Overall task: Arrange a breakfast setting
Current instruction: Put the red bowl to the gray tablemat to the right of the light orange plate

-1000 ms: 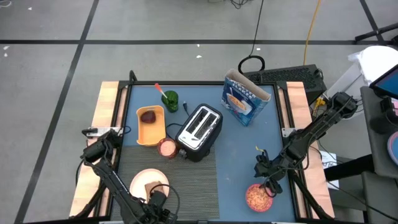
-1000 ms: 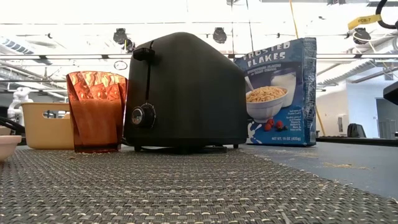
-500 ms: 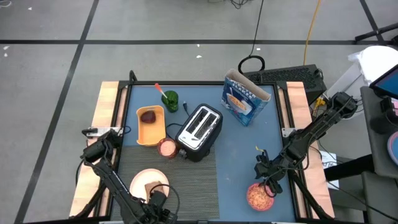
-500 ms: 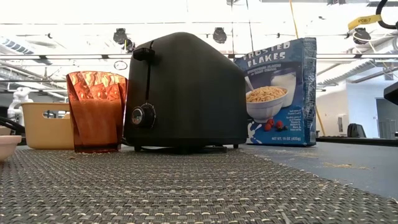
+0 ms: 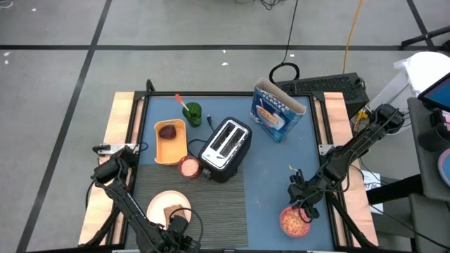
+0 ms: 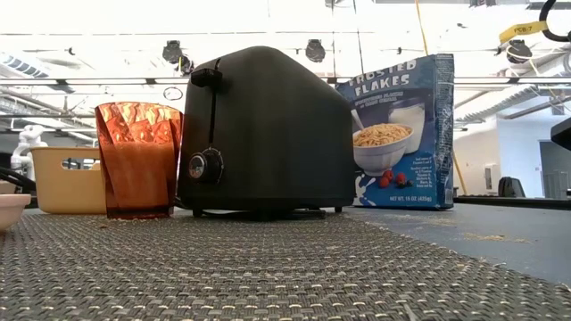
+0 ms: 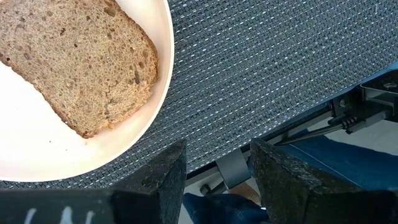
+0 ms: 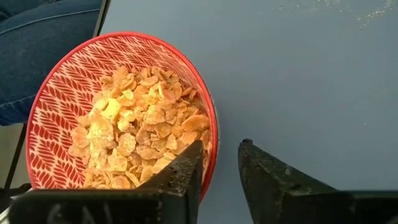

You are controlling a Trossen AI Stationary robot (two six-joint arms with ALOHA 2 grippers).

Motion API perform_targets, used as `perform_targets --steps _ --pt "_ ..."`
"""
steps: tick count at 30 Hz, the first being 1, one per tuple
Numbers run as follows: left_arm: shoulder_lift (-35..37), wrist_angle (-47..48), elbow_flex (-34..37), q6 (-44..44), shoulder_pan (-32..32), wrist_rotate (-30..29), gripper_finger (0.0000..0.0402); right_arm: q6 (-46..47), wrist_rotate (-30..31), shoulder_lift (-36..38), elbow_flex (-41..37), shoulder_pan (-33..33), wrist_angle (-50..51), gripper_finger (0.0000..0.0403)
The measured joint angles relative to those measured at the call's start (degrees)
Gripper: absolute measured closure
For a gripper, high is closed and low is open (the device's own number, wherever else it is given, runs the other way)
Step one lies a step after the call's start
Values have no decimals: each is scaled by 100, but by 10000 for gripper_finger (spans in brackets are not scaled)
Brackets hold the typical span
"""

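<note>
Plate (image 5: 163,204) w/ toast (image 7: 74,62) set front-left of toaster (image 5: 226,148); left gripper (image 7: 214,165) released beside it. Right gripper (image 8: 221,168) straddles bowl (image 5: 292,223) rim, grip uncertain, front-right. Spoon unplaced.

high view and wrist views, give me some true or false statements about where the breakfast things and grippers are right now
1. The toast lies on the plate. True.
2. The bowl is empty. False: it holds cereal.
3. The right gripper is at the bowl's rim, one finger inside and one outside. True.
4. The spoon lies beside the bowl. False: it stands in a green cup at the far side of the table.
5. The left gripper is shut on the plate. False: it is open next to the plate, holding nothing.
</note>
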State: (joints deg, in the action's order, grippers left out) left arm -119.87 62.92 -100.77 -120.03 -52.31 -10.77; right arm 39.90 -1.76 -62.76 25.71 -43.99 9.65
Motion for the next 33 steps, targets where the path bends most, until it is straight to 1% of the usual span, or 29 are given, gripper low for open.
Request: perform_targets --steps 8,24,33 --pt "0 -2 0 2 0 0 220 -2 -1 0 0 0 -197 337" --pt "0 0 0 111 -1 0 220 -6 13 0 -5 3 -152 388" --pt "0 0 0 136 0 0 220 -7 9 0 -7 2 -167 390"
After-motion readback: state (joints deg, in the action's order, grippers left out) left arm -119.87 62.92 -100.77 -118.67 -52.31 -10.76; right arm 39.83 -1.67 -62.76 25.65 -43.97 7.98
